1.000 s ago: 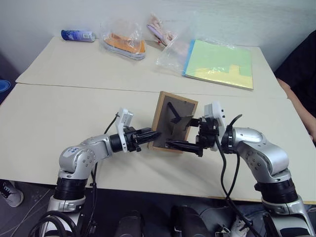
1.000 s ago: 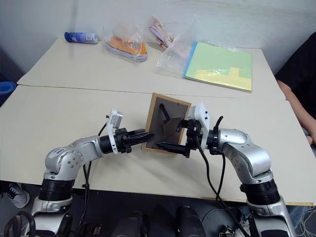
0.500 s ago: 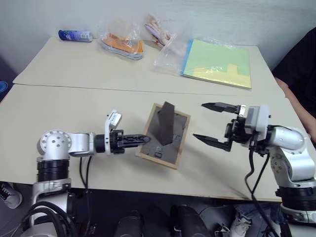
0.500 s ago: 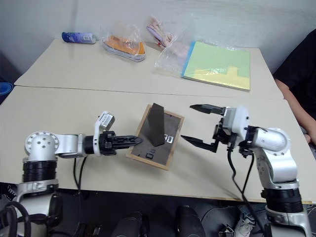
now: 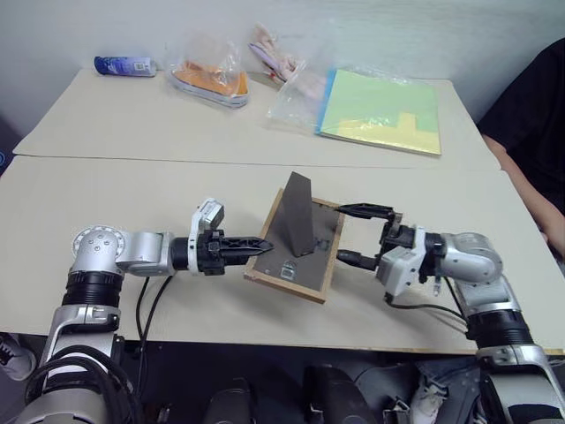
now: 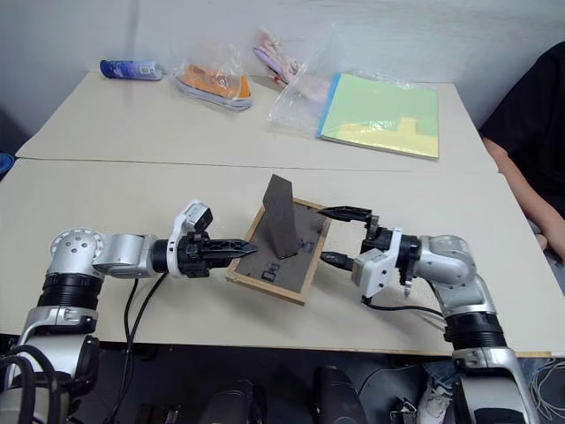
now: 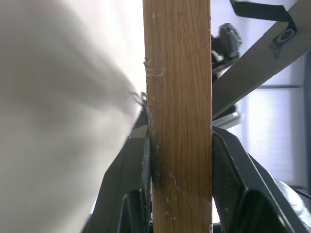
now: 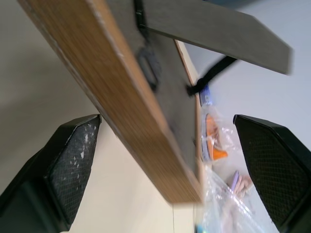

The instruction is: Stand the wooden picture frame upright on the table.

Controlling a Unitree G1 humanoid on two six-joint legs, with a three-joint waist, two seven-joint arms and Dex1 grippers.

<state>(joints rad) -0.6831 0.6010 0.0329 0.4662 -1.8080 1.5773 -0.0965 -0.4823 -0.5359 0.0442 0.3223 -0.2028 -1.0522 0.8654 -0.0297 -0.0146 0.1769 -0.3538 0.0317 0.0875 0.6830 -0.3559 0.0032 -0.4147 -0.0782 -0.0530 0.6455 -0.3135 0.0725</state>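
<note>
Wooden picture frame, tipped back from near-upright, now hangs low over the surface, pinched by the left claw; the right claw, released, gapes wide beside it, so standing remains.

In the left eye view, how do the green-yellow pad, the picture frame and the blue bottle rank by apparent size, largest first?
1. Pad, though it lies farther away.
2. Frame: looks slightly smaller, but it is tilted and nearer, so this is unsure.
3. Blue bottle, clearly smallest.
</note>
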